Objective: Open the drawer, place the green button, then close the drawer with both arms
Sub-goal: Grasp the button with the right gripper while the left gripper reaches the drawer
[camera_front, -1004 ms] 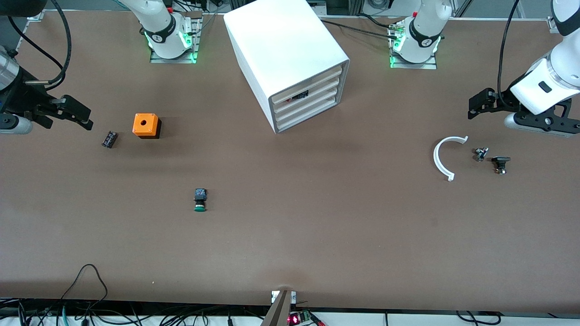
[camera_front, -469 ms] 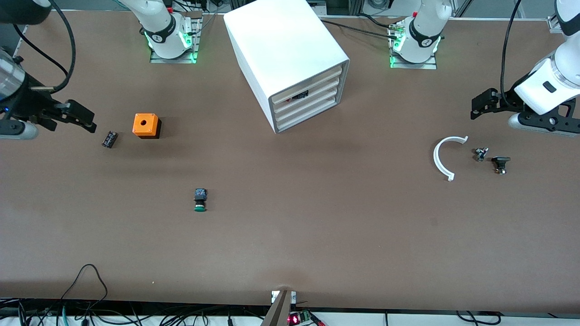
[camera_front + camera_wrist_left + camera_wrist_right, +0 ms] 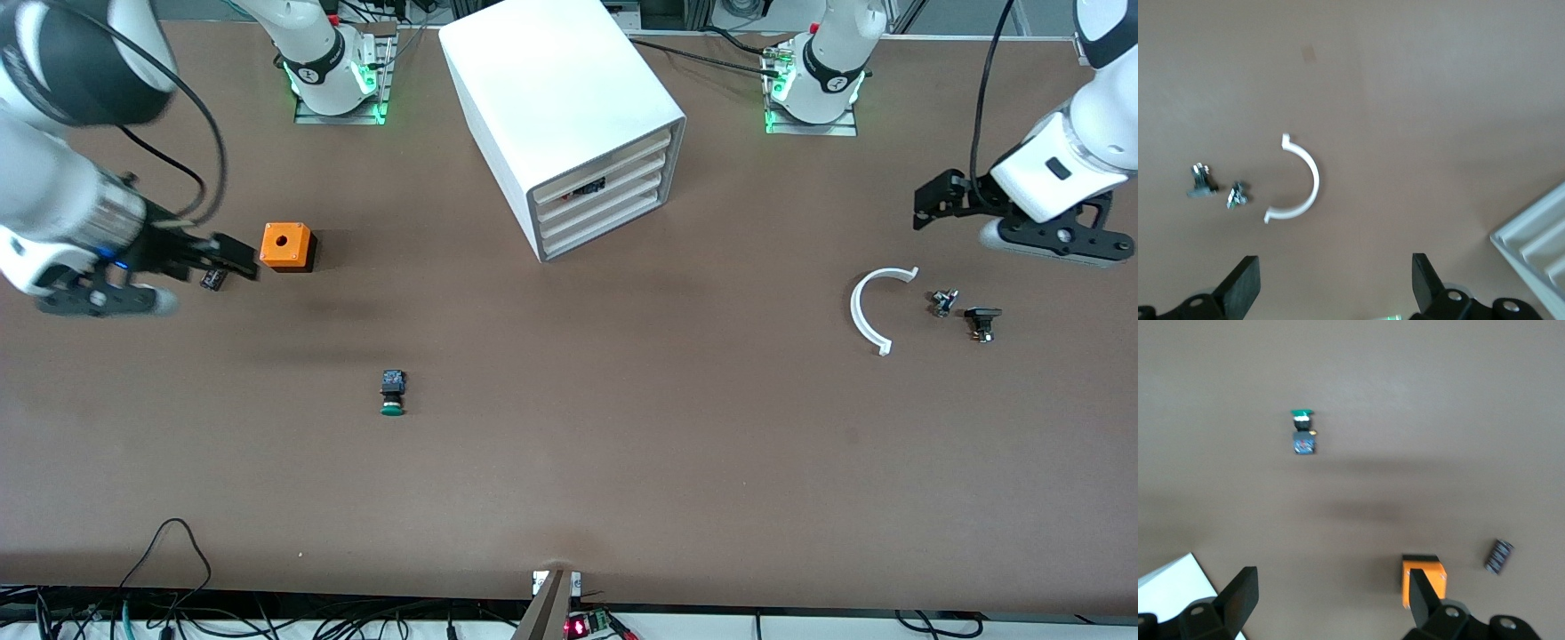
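Button (image 3: 392, 394) lying on open table (image 3: 622, 427), nearer the front camera than orange cube (image 3: 286, 246). Right tool (image 3: 233, 260) spread wide, empty, over small black part beside cube. Drawer (image 3: 607, 187) shut, second from top of cabinet (image 3: 551, 98). Left tool (image 3: 930, 204) spread, empty, over left arm's end, likely poised for the drawer.

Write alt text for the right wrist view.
Open right gripper above a brown table. The green-capped button lies alone; an orange cube and a small black part lie together; the white cabinet's corner shows.
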